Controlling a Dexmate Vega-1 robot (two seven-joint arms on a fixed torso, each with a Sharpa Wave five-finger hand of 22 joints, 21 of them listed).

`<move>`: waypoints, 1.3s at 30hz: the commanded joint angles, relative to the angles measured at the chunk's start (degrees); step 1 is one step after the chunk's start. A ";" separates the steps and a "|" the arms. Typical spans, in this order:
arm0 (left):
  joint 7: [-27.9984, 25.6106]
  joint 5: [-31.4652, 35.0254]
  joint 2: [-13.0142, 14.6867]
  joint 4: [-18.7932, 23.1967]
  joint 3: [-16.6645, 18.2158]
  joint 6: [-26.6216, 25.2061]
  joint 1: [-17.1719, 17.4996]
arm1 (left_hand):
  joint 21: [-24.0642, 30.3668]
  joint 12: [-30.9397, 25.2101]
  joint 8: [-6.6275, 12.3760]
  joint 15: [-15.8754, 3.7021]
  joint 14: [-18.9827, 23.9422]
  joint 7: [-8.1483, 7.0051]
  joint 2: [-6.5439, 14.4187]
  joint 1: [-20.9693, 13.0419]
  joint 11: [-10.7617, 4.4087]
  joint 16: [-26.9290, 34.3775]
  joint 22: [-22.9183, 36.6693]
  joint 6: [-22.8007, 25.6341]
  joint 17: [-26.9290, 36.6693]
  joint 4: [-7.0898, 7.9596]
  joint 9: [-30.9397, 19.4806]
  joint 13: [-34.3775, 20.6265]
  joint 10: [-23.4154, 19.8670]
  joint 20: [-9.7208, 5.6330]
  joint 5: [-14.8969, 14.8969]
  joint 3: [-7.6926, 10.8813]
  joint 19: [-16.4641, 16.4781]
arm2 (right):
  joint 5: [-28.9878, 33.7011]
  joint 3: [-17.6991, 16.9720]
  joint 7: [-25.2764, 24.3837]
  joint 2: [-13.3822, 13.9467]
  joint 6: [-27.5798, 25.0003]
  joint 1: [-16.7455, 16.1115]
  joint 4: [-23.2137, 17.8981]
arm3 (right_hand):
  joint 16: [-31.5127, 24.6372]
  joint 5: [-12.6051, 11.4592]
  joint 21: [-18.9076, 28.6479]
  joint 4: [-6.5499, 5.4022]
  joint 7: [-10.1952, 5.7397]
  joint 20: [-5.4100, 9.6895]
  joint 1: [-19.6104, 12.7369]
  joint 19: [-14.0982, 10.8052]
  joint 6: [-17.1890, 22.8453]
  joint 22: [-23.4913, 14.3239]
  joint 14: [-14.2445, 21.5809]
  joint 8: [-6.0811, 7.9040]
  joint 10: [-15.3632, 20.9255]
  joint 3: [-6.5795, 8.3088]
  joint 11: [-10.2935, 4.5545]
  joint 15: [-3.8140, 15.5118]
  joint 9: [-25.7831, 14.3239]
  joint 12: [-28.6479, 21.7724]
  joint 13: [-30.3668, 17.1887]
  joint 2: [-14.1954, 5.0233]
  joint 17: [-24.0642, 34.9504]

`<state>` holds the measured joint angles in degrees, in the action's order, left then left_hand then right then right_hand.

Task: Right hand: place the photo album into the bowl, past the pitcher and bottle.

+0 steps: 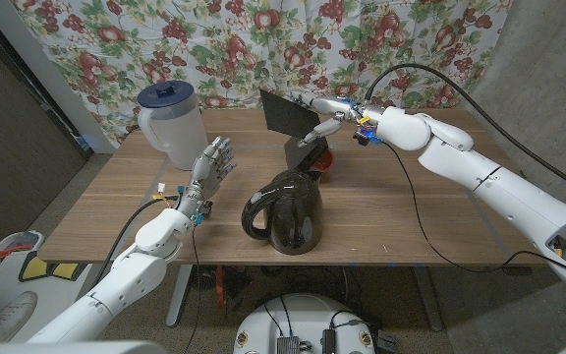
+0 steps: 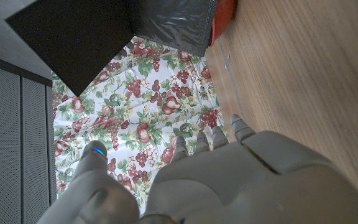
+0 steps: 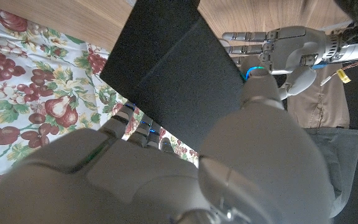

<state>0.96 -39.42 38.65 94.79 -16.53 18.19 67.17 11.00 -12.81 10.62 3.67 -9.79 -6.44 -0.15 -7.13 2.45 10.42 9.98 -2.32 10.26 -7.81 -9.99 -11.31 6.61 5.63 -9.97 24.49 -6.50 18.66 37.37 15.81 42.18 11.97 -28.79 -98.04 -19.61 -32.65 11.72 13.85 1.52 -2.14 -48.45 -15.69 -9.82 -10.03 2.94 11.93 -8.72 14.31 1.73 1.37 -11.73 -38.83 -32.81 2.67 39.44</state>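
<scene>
Album held up over the table's far side.
We see the right hand (image 1: 334, 110) gripping the album (image 1: 285, 113) above the red bowl (image 1: 323, 158), behind the pitcher (image 1: 288, 210); left hand (image 1: 211, 164) spread, holding nothing.

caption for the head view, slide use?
Right robot hand holds the photo album above the red bowl, beyond the black pitcher.
</scene>
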 commanded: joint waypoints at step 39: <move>-0.59 1.12 -1.21 -0.40 -2.04 -1.40 -2.37 | 0.10 0.08 0.08 0.30 -4.04 -0.30 0.32 -0.11 -0.02 0.22 0.14 0.36 0.16 0.04 -0.25 -0.20 0.20 -0.12 -0.36 -0.15 -0.28 | 11.92 2.92 -1.15 2.12 -3.10 -0.15 -0.89 | 1.59 -0.52 -0.31 -4.90 -0.70 -0.16 -4.50 0.57 -6.86 -0.22 -0.35 -0.36 0.28 11.47 -0.33 -0.56 -0.11 -10.23 -13.07 -6.51 0.34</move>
<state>0.03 -38.33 37.80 94.89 -18.13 16.77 65.40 11.00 -12.81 10.62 3.67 -9.78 -6.44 -0.15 -7.13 2.45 10.42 9.98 -2.32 10.26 -7.80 -9.99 -11.31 6.61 5.63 -9.97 24.49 -6.50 26.28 39.45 15.00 43.87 10.29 -28.74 -97.71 -18.07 -32.83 11.29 13.97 1.08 -2.06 -48.45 -15.15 -10.01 -10.01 2.59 11.64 -8.72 14.43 1.73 1.02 -11.74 -38.82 -32.81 2.67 39.77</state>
